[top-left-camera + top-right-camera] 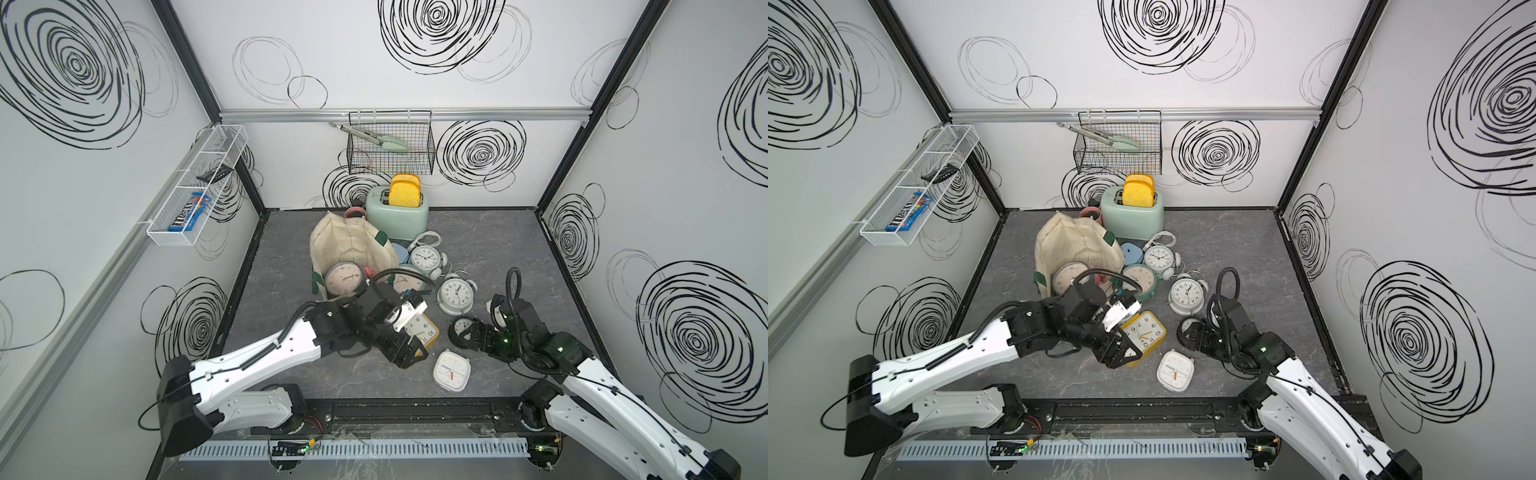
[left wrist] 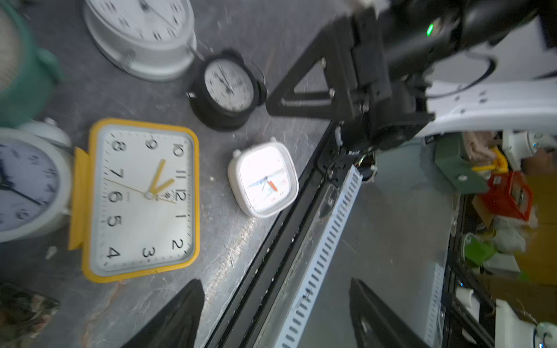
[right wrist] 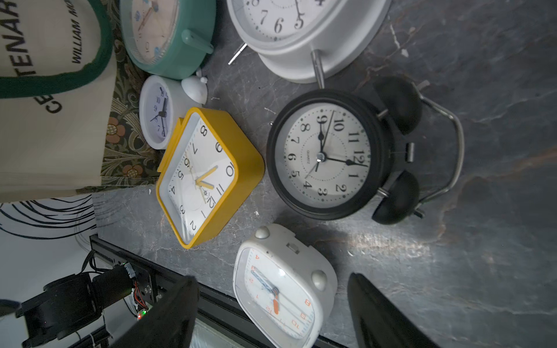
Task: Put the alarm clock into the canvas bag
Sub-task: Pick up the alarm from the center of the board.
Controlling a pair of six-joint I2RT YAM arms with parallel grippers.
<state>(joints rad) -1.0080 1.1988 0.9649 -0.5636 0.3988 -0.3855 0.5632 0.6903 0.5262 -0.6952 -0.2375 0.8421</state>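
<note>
Left wrist view — black clock blurred, numerals unreadable.

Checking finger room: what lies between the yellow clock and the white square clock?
Nothing: bare grey table separates them, shown in the left wrist view.

**Plenty out of sight around the clocks**

In a top view the left arm covers most of the yellow clock, only a corner showing at centre frame, and it blocks the lower edge of the canvas bag. The teal clock peeks out behind a black cable. Right of centre, the right gripper overlaps the small black clock; whether they touch, can't tell. The left wrist view is smeared: the small black clock's numerals are unreadable, and the white square clock has its face washed out by glare. In the right wrist view, the bag's lettering runs off the edge, and the white square clock is cropped too.
</note>
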